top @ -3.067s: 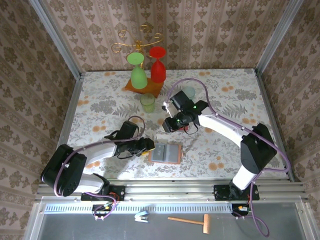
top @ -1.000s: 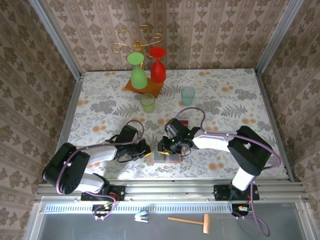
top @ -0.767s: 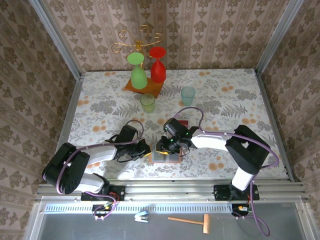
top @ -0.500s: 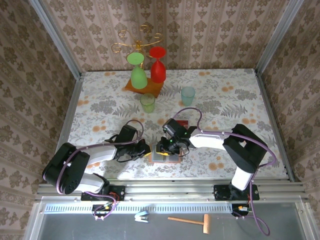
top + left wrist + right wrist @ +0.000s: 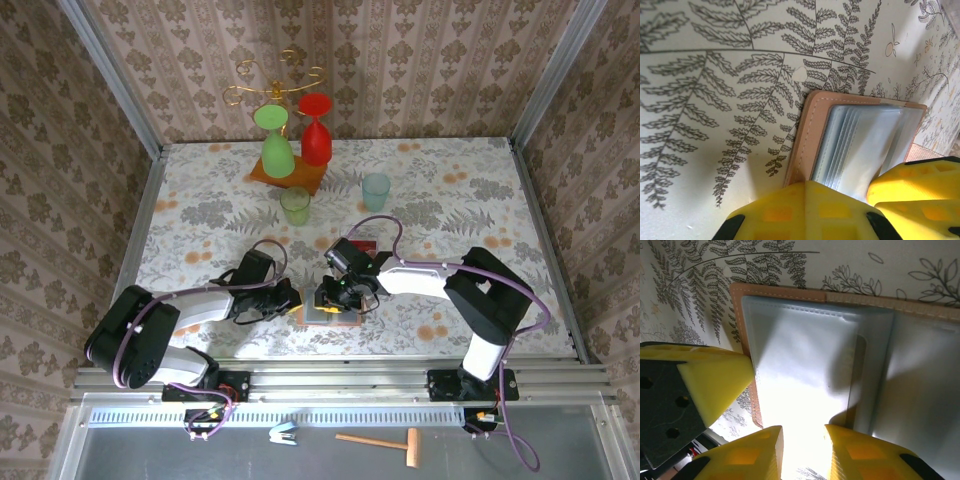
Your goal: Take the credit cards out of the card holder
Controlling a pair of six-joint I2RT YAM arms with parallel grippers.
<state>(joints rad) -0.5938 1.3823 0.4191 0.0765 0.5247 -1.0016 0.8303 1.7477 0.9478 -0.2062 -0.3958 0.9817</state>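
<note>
Extraction under way: the left gripper (image 5: pixel 287 297) sits with its jaws closed tight on the left edge of the card holder (image 5: pixel 807 135), apparently pinning it to the desk (image 5: pixel 450 190). The holder lies open at the near middle of the desk, tan cover down and clear plastic leaves facing up.

Over its middle the right gripper (image 5: pixel 802 450) hangs low with its jaws a little apart above a clear leaf. Nothing is visibly held between them, and the wrist view does not settle whether they touch the leaf.

Just beyond the right arm lies a small red flat piece, by the look of it one of the credit cards (image 5: pixel 362 245), already out and well apart from the holder. No red shows inside the leaves, so how many cards remain cannot be told.

The next move seems to call for the right jaws to find a card's exposed edge and draw it out along its pocket while the left keeps the holder from sliding. No brand, label or writing is legible anywhere.
</note>
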